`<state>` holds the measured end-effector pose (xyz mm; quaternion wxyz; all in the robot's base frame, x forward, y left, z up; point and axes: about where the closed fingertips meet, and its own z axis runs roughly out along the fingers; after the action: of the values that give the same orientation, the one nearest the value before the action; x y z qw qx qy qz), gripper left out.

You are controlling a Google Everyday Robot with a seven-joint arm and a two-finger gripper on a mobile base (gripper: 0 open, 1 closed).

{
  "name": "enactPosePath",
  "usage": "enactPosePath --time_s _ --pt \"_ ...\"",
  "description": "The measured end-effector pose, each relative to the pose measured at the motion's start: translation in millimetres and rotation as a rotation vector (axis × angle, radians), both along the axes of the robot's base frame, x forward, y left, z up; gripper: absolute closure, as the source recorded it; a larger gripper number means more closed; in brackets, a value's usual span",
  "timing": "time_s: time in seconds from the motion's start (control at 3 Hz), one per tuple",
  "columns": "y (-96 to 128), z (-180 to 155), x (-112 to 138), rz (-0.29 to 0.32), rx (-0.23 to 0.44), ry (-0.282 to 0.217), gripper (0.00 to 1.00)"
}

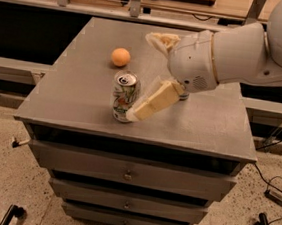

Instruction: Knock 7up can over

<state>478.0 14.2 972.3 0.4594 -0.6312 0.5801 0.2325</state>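
A grey surface is topping a cabinet of drawers and is filling the middle of the scene; it is standing on a speckled floor, and behind it a long dark bench with a pale wooden top is running across the back of the room.

An orange is sitting on the surface, left of the jaws and towards the back, apart from them and from everything else. The 7up can is standing upright on the surface nearer the front edge, on the jaws' left side, just in front of the orange but not touching it; its silver top with the pull tab is facing up.

The jaws are hanging low over the middle of the surface and are standing wide apart, gripping nothing. The lower finger, cream-coloured, is slanting down and to the left, and its tip is hanging in front of the can's lower right side near the base. The upper finger is pointing left above the back half of the surface, well clear of the can and to the right of the orange.

Right of the jaws, the rounded white wrist is joining the thick white arm, which is stretching out past the picture's right edge. Below it, right of the cabinet, dark cables are lying on the floor.
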Motion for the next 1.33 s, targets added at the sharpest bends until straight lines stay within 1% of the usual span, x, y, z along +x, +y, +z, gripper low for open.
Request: enactPosePath --time_s 0.33,0.67,1.0,1.33 --pt "18 -4 -6 0.018 0.023 0.024 0.0" --pt "29 -22 -1 0.011 0.055 0.095 0.0" --pt "31 -45 15 -0.029 0.111 0.176 0.0" --pt "30 -58 24 -0.051 0.146 0.211 0.0"
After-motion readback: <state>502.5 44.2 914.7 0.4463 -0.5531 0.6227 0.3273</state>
